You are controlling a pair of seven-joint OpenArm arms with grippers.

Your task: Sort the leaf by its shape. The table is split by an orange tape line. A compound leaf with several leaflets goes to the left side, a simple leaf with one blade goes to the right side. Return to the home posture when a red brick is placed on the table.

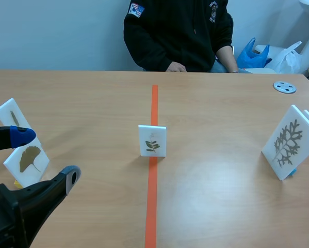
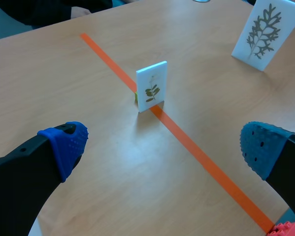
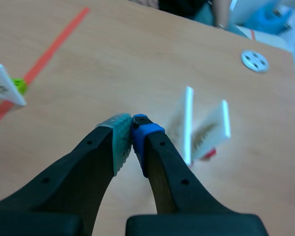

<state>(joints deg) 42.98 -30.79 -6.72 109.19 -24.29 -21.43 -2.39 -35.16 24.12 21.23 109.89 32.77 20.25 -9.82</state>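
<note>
A small white card (image 1: 152, 140) with a compound leaf stands upright on the orange tape line (image 1: 153, 196). In the left wrist view that card (image 2: 152, 86) is ahead of my left gripper (image 2: 164, 147), which is open and holds nothing. In the scene view the left gripper (image 1: 45, 155) hovers at the table's left, close to a ginkgo leaf card (image 1: 26, 159). My right gripper (image 3: 132, 135) is shut on nothing, above the right side, with two blurred white cards (image 3: 186, 125) just ahead. The middle card's edge (image 3: 2, 83) and its green base show far off to its side.
A narrow-leaf card (image 1: 12, 117) stands at the far left, and a large branching-leaf card (image 1: 289, 142) at the right. A grey disc (image 1: 284, 87) lies back right. A person in black sits across, hand (image 1: 176, 67) on the table. A red studded piece (image 2: 287, 230) peeks beside my left finger.
</note>
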